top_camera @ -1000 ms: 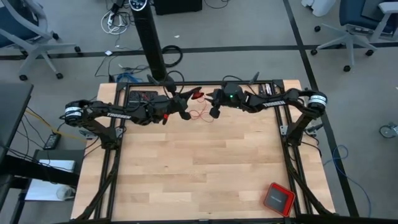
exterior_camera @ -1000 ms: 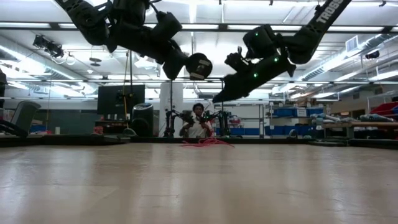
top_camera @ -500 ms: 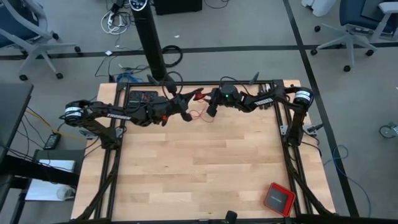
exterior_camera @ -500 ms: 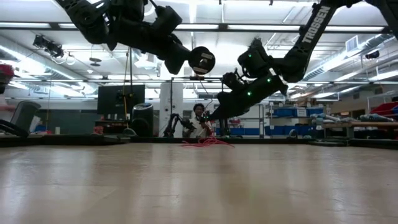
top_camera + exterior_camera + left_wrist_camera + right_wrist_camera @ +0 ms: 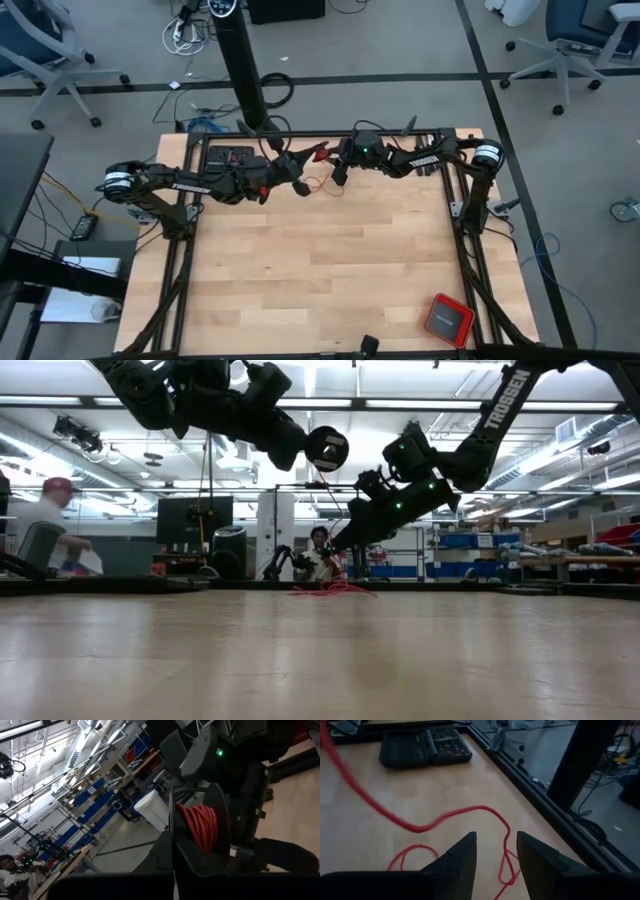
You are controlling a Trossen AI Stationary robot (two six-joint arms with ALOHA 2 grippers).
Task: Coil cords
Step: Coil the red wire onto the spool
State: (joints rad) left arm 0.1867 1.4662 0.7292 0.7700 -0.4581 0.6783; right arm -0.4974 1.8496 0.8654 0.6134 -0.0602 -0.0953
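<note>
A black spool [image 5: 200, 827] wound with thin red cord [image 5: 202, 829] sits in my left gripper [image 5: 303, 162], above the far middle of the table; in the low view its round flange [image 5: 327, 448] shows high up. The cord's loose end lies in loops [image 5: 320, 185] on the wood, also seen in the right wrist view [image 5: 470, 817] and as a small heap in the low view [image 5: 330, 590]. My right gripper [image 5: 337, 177] is open, tilted down just above these loops, fingers [image 5: 455, 862] apart, with nothing between them. My left gripper is shut on the spool, which stands between its dark fingers [image 5: 190, 865] with the flanges [image 5: 220, 820] on edge. The spool is lifted clear of the table. My own fingers hide the exact place of contact.
A dark tool case [image 5: 230, 155] lies at the table's far left by the frame rail [image 5: 535, 805]. A red box with a dark top [image 5: 447, 319] sits at the near right corner. A black pole [image 5: 245, 70] stands behind the far edge. People are in the room beyond [image 5: 45, 520].
My right gripper has gone down and toward the table's left, closer to the spool and the cord loops, its arm drawing in. My left gripper has raised the spool slightly. The loops on the table lie as before.
</note>
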